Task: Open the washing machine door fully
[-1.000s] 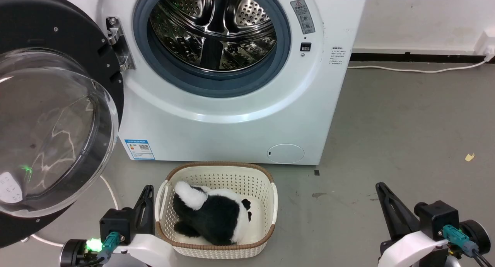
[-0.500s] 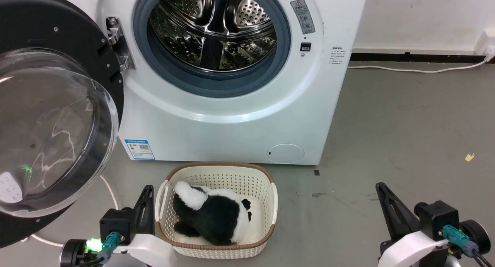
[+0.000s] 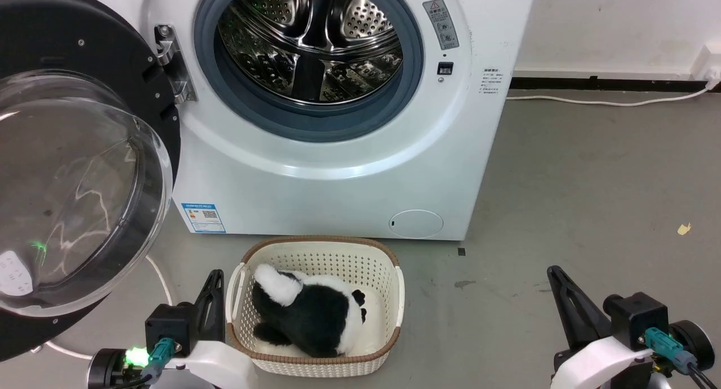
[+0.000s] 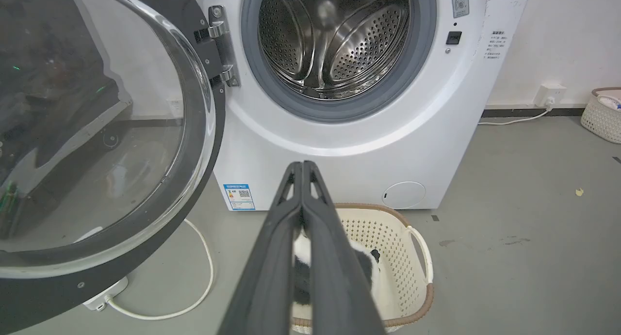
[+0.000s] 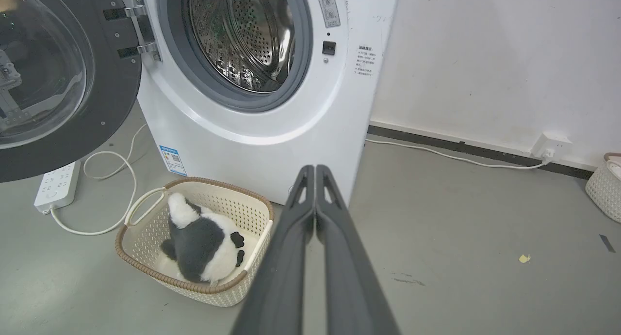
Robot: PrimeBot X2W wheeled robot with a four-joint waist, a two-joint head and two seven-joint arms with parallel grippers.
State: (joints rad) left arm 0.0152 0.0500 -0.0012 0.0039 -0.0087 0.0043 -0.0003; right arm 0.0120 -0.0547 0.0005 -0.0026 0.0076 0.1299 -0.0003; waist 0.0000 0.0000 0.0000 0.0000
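Low in the foreground, the left gripper point(image 4: 302, 166) and right gripper point(image 5: 315, 169) have their fingers pressed together on nothing, either side of a cream basket point(image 3: 397, 304) holding a plush toy point(image 3: 310, 316). Any last nudge looks best made by the left arm, gently on the black rim rather than the glass. Beyond, the washing machine door point(image 3: 73, 192) hangs swung wide on its hinge point(image 3: 169, 57) at the machine's left, a glossy black ring around a bulging clear bowl, leaving the steel drum point(image 3: 310, 34) bare.

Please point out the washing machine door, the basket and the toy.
washing machine door point(image 3: 73, 192), head view, on its glass bowl.
basket point(image 3: 321, 238), head view, on its far rim.
toy point(image 3: 315, 318), head view, on its black back.
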